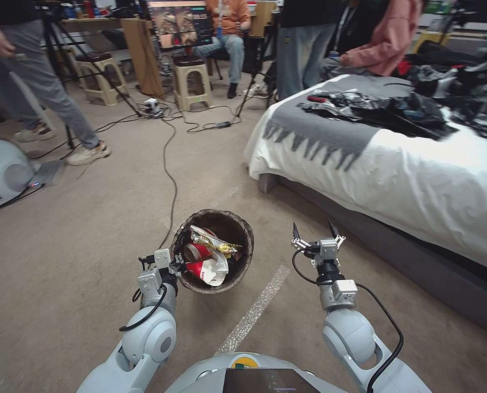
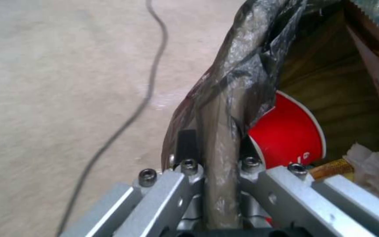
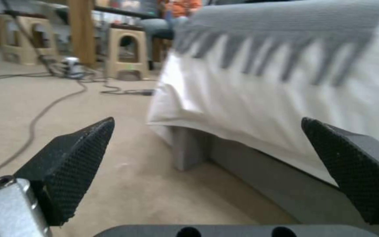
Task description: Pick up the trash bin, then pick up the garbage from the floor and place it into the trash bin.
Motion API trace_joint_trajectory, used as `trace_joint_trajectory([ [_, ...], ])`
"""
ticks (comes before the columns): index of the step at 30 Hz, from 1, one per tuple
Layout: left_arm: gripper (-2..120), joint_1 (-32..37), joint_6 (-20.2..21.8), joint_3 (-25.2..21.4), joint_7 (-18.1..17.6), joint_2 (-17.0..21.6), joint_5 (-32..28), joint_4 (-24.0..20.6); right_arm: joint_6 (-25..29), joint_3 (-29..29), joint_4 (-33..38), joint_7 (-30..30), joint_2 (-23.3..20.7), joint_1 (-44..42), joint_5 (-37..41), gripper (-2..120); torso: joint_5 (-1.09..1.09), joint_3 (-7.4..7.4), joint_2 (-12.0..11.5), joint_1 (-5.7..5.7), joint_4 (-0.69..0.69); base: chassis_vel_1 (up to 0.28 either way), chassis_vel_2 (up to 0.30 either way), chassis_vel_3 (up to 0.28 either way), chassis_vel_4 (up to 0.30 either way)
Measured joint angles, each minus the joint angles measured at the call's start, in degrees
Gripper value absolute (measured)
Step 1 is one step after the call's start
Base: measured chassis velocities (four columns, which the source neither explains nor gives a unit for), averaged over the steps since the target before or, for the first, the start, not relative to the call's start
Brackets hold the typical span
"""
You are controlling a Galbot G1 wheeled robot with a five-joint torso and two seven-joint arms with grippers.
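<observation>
Left claw (image 1: pixel 181 267) fingertips hidden by trash bin (image 1: pixel 238 229) rim

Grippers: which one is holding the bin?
The left gripper, shut on the trash bin rim; the right gripper is open, holding nothing.

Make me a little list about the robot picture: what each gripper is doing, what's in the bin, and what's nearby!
left gripper: shut on the trash bin's rim, liner bag pinched between its fingers
right gripper: open, holding nothing, above the carpet beside the bed
in the bin: red-and-white paper cups, gold foil wrapper, white tissue
bin position: held off the carpet in front of the robot, left of the bed
also nearby: black cable across the floor behind the bin
</observation>
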Motion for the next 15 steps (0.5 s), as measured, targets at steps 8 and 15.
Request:
trace_joint_trajectory([
  [8, 0, -0.2, 0.0, 0.0, 0.0, 0.0, 0.0, 0.1, 0.0, 0.0, 0.0, 0.1, 0.0, 0.0, 0.0, 100, 0.0, 0.0, 0.0, 0.0, 0.0, 0.129, 0.132, 0.127, 0.13],
  [15, 0, -0.4, 0.0, -0.1, 0.1, 0.0, 0.0, 0.3, 0.0, -0.1, 0.0, 0.1, 0.0, 0.2, 0.0, 100, 0.0, 0.0, 0.0, 0.0, -0.01, 0.126, 0.145, 0.125, 0.118],
])
